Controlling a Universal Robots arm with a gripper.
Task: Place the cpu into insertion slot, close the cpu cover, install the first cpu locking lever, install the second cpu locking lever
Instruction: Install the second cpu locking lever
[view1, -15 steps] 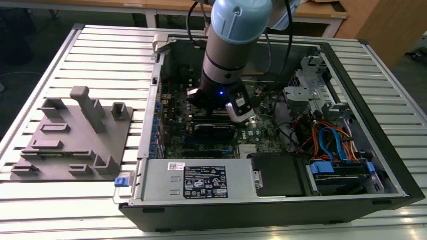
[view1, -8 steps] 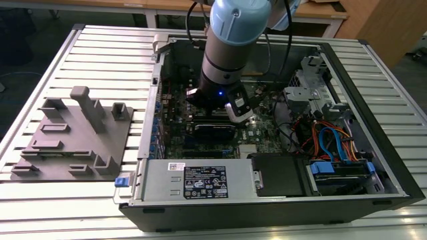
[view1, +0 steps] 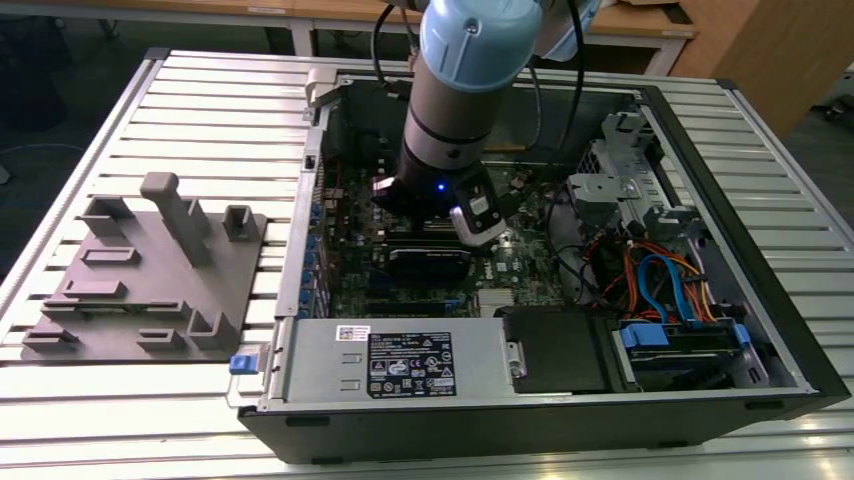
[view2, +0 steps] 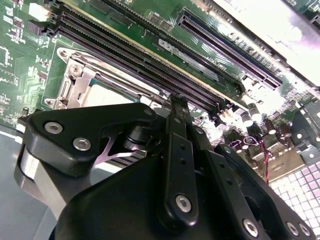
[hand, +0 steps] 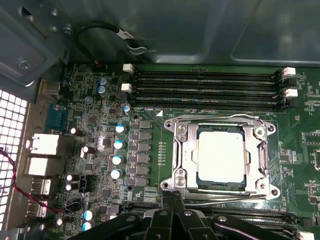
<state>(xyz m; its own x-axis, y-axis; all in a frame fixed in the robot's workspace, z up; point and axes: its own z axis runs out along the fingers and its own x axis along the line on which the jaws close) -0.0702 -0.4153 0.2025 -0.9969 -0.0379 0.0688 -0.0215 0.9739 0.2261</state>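
In the exterior view, going from that view's left, a grey fixture plate (view1: 147, 275) with upright holders lies on the slatted table (view1: 80, 420), well apart from the work. To its right stands the open computer case (view1: 787, 330), and the arm (view1: 461, 90) reaches down into it, over the green motherboard (view1: 340, 270).

In the first wrist view, the cpu (hand: 221, 156) already sits in the insertion slot (hand: 191, 176), its dull silvery top facing up and level. The cpu cover (hand: 183, 147) is folded down flat around it, with the chip showing through the square window. So the first two steps look finished.

The levers are harder to judge. A thin wire lever (hand: 212, 120) runs along the socket edge next to the memory slots (hand: 205, 89), and a second wire (hand: 220, 201) lies along the opposite edge, close to the gripper (hand: 172, 202). Both seem to lie low against the frame, but I cannot tell whether either one is hooked under its catch; the second one at least may be the step now in hand.

The two black fingertips stand together at the socket's near edge, with almost no gap between them and nothing clamped there that I can see. In the second wrist view the gripper (view2: 176, 107) points at the same socket corner.
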